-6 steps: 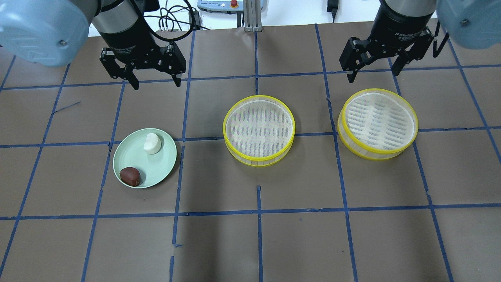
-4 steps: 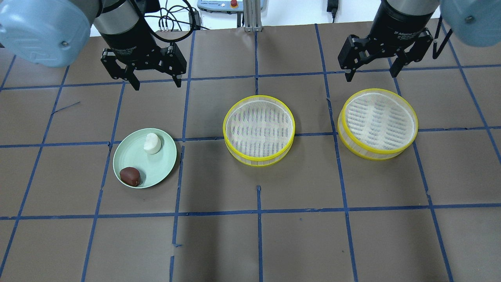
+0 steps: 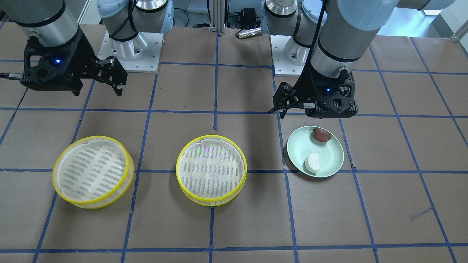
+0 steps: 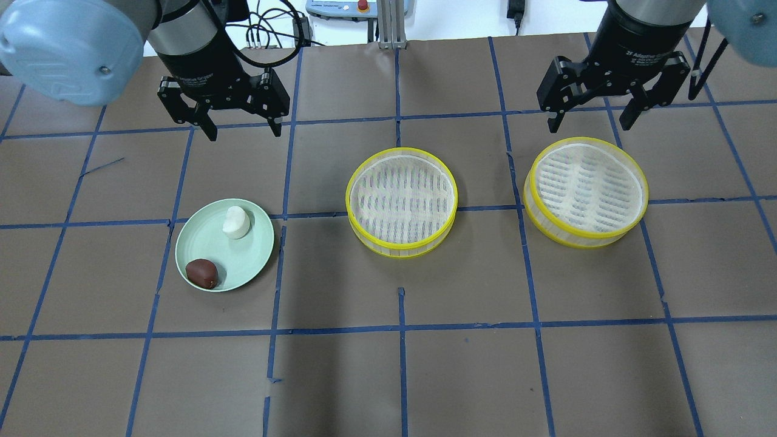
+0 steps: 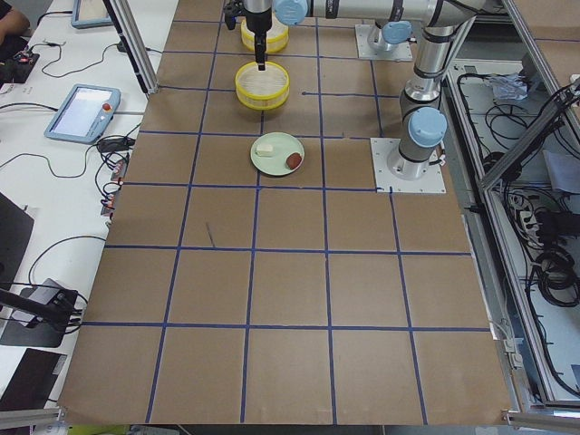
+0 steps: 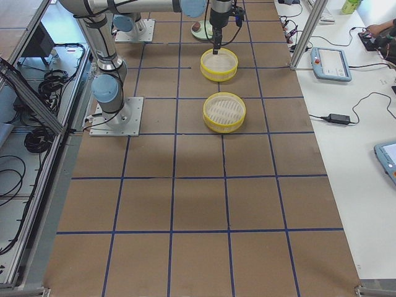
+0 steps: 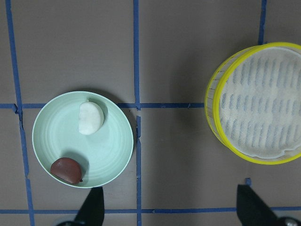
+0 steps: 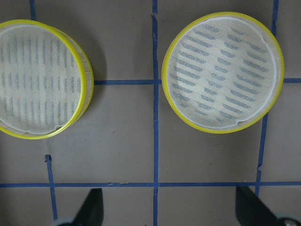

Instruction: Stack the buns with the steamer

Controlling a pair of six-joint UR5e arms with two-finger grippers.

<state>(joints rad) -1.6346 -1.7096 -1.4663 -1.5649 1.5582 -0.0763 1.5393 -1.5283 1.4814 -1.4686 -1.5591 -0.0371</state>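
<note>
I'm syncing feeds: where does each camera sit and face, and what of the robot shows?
Front-facing: across the table, facing the robot; left arm, right arm.
Overhead: behind the robot, looking down; open left gripper, open right gripper.
Exterior left: table's end; left arm nearest.
Exterior right: opposite end; right arm nearest.
Left wrist: down on pale green round plate; fingertips.
Right wrist: down on right yellow-rimmed round steamer basket; fingertips.
Both wrist views share the middle yellow-rimmed basket.

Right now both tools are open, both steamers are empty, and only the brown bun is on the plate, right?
No: the white bun is on the plate too, apart from the brown bun, as the overhead view shows. The left tool and right tool are open, and the middle steamer and right steamer are empty.
</note>
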